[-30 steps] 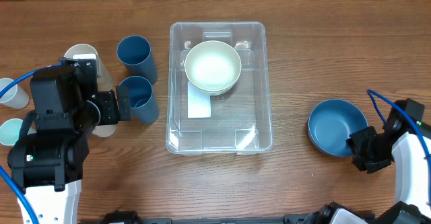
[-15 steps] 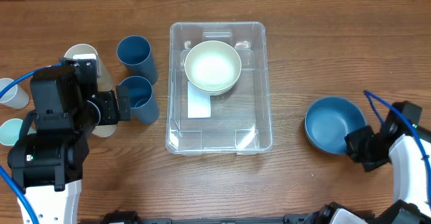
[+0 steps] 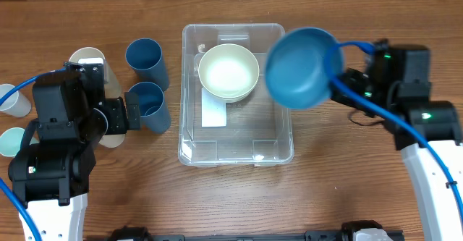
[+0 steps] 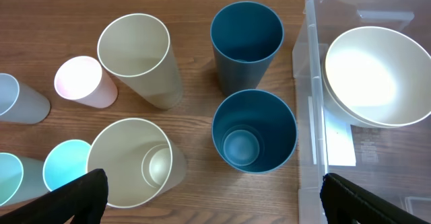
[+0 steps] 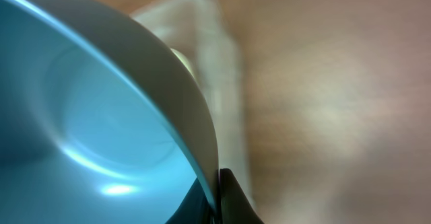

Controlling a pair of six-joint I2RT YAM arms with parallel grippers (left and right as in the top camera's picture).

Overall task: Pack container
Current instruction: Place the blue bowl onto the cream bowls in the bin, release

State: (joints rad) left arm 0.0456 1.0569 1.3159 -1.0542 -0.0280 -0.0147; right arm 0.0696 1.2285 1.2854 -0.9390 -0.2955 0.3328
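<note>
Pinching the blue bowl by its rim, the right gripper holds it tilted above the container for packing, while the left gripper hangs wide open.

one container, one cream bowl, one blue bowl, two blue cups, two cream cups, four small cups.

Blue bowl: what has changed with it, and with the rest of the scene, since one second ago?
The right gripper shut on the rim of the blue bowl, lifted it off the table and carried it left, up to the right edge of the container, where it hangs tilted. The left gripper stayed open; the cups and the cream bowl in the container did not move.
</note>
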